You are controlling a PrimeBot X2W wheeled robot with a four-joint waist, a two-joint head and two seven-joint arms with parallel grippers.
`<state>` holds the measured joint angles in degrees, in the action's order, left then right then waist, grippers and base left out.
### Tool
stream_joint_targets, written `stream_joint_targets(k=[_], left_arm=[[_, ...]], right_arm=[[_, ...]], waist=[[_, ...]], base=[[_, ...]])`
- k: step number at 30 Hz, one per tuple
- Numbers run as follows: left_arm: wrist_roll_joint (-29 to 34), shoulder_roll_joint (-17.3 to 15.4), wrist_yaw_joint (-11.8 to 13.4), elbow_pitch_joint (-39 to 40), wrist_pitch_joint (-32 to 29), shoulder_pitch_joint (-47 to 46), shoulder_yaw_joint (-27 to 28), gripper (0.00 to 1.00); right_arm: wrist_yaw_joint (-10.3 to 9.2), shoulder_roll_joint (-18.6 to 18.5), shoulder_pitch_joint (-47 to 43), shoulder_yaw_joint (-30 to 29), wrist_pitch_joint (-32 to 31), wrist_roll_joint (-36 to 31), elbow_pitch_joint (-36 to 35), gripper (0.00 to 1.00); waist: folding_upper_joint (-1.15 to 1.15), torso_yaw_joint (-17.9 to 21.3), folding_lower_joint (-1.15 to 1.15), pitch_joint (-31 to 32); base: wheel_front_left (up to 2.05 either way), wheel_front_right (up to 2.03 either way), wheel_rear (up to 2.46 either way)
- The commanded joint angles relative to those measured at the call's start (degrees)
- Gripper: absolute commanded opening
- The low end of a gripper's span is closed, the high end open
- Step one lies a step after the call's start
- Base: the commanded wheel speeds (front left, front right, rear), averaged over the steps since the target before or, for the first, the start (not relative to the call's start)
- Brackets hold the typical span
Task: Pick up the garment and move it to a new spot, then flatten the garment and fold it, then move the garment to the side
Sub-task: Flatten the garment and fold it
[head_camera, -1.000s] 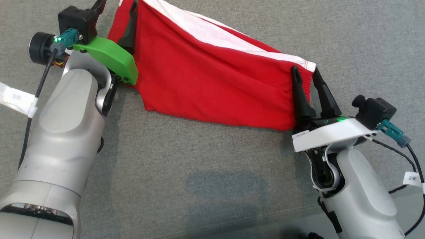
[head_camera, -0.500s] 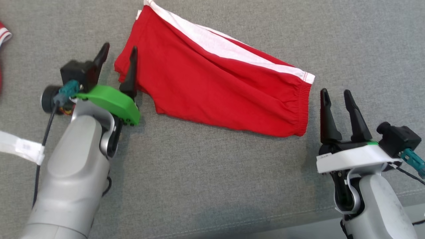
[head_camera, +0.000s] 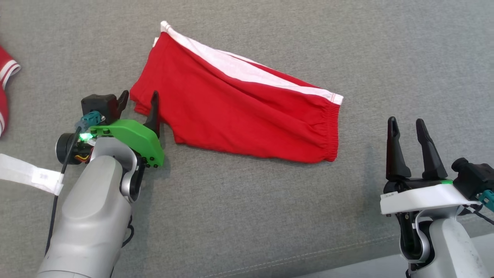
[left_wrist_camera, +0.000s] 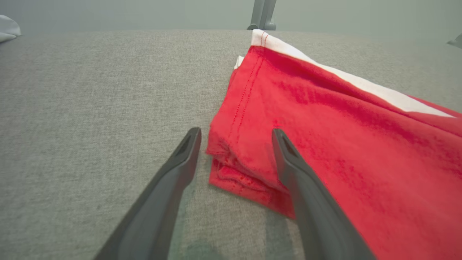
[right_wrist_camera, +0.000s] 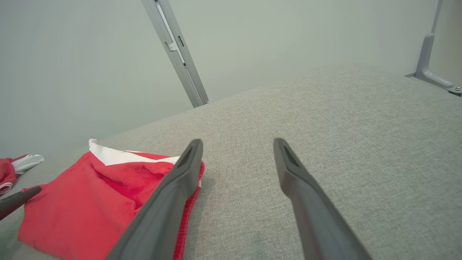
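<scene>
Grey table (head_camera: 247,216) now bears the folded shorts (head_camera: 239,112), just freed: left claw (head_camera: 140,93) wide around a hem corner, right claw (head_camera: 405,119) wide and drawn clear, so sideways shifting remains.

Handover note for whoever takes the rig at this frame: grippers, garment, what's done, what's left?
Left gripper: open, fingers straddling the leg-hem corner of the red shorts, not clamped.
Right gripper: open, apart from the waistband.
The shorts lie fairly flat on the grey surface, apparently folded in half, with some creases.
Left: probably regrasp and move them to the side. Another red-and-white garment lies at far left.
</scene>
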<state>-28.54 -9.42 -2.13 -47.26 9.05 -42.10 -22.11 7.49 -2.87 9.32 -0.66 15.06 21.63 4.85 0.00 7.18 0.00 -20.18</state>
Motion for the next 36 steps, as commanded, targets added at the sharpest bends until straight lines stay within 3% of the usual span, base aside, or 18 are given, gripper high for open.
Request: stream_joint_targets(k=[1,9,10,12,13,19,25,36], left_arm=[[-0.3,-0.3,0.4,-0.6,-0.6,-0.3,0.1,1.00],[-1.5,-0.7,3.3,-5.3,-6.3,-1.0,0.5,1.00],[-1.8,-0.5,3.4,-5.8,-7.0,-0.6,0.4,0.60],[-2.1,-0.1,2.9,-6.4,-8.2,-0.1,0.0,0.08],[-2.5,0.3,2.4,-6.6,-8.8,0.3,-0.1,0.00],[-3.6,1.3,1.0,-6.5,-9.1,1.5,-0.3,0.00],[-4.0,1.9,0.5,-4.4,-4.7,3.5,-0.2,0.00],[-5.0,3.8,1.7,5.7,3.7,18.1,-0.9,0.00]], right_arm=[[0.00,0.0,-0.6,0.1,0.2,0.6,-0.2,1.00],[0.00,-0.1,-0.6,0.2,0.2,1.4,-0.3,1.00],[0.00,-0.1,-0.7,0.2,0.2,1.3,-0.4,1.00],[0.00,-0.1,-0.9,0.1,0.2,1.3,-0.5,1.00],[0.00,-0.1,-1.0,0.1,0.2,1.4,-0.5,1.00],[0.00,-0.1,-1.0,0.6,0.2,1.5,-0.3,1.00],[0.00,-0.1,-2.2,0.2,0.2,0.8,0.1,1.00],[0.00,-0.1,-5.8,-0.8,0.2,-0.7,3.3,1.00]], waist=[[0.00,1.1,0.00,0.6],[0.00,2.6,0.00,0.6],[0.00,2.6,0.00,0.6],[0.00,2.4,0.00,0.8],[0.00,2.3,0.00,1.1],[0.00,1.7,0.00,2.3],[0.00,0.3,0.00,5.1],[0.00,-5.4,0.00,12.1]], base=[[0.00,0.00,0.00],[0.00,0.00,0.00],[0.00,0.00,0.00],[0.00,0.00,0.00],[0.00,0.00,0.00],[0.00,0.00,0.00],[0.00,0.00,0.00],[0.00,0.00,0.00]])
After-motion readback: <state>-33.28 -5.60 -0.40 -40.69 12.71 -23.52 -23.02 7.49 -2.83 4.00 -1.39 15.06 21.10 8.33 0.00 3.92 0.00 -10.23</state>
